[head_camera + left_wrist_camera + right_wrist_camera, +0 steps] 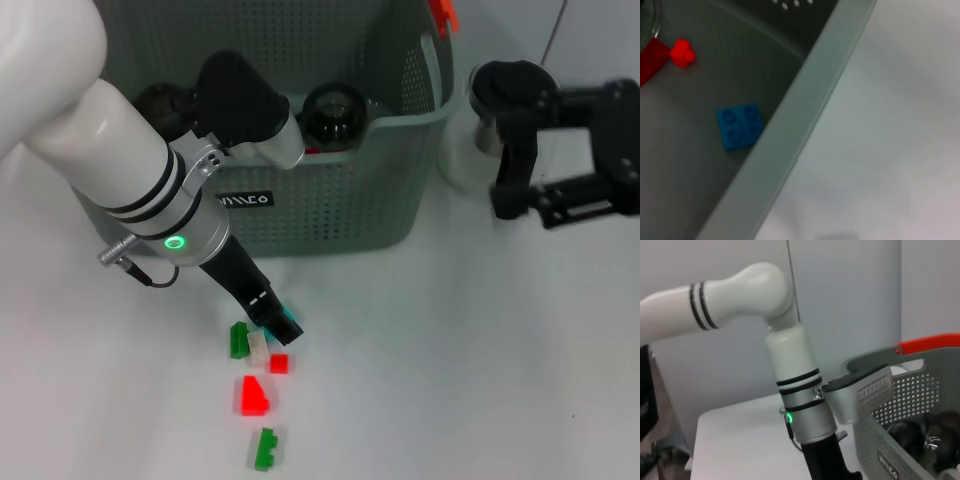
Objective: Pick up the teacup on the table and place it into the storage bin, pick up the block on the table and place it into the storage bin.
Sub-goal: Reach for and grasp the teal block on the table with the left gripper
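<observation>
The storage bin, a grey-green perforated basket with an orange-red handle top, stands at the back of the table. Dark glossy rounded pieces lie inside it; I cannot tell whether one is the teacup. In the left wrist view a blue block and a red block rest on the bin floor. My left gripper reaches down in front of the bin, its tip against a small teal block. Green, beige and red blocks lie beside it.
My right gripper hovers to the right of the bin, away from the blocks. A pale round vessel sits between it and the bin wall. Another green block lies near the table's front. The left arm shows in the right wrist view.
</observation>
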{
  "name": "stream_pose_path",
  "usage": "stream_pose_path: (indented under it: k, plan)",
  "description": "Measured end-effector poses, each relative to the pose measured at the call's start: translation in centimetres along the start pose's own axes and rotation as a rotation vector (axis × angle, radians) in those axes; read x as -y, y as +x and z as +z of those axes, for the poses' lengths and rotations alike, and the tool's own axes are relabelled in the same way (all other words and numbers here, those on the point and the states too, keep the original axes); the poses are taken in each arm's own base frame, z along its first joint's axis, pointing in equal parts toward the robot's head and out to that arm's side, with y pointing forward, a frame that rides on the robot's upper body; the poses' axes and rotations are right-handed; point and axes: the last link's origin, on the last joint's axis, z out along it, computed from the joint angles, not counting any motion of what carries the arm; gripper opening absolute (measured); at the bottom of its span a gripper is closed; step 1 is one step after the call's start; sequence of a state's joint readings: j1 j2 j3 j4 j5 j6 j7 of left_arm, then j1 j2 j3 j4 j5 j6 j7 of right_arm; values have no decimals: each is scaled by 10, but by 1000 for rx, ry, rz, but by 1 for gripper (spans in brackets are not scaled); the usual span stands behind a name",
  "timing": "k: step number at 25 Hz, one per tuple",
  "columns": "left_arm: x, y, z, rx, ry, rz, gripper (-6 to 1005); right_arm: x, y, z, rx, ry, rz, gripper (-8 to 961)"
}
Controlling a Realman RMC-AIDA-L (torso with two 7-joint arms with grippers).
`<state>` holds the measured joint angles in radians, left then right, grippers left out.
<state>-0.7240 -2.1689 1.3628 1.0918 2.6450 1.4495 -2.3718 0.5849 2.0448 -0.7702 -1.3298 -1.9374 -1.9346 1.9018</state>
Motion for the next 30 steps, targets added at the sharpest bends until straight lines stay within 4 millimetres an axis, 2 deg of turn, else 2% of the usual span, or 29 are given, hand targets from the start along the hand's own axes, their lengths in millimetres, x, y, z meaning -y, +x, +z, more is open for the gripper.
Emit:
stream_pose_path:
  k: [5, 14, 30]
  plan:
    - [2, 1, 4, -5, 15, -17, 823, -3, 8, -13, 63, 6, 42, 896]
    - [-5, 3, 14, 48, 52, 1, 821, -4, 16, -4, 46, -59, 54, 895]
    - [-6, 2, 24, 73, 97, -6, 816, -4, 18, -4, 56, -61, 47, 895]
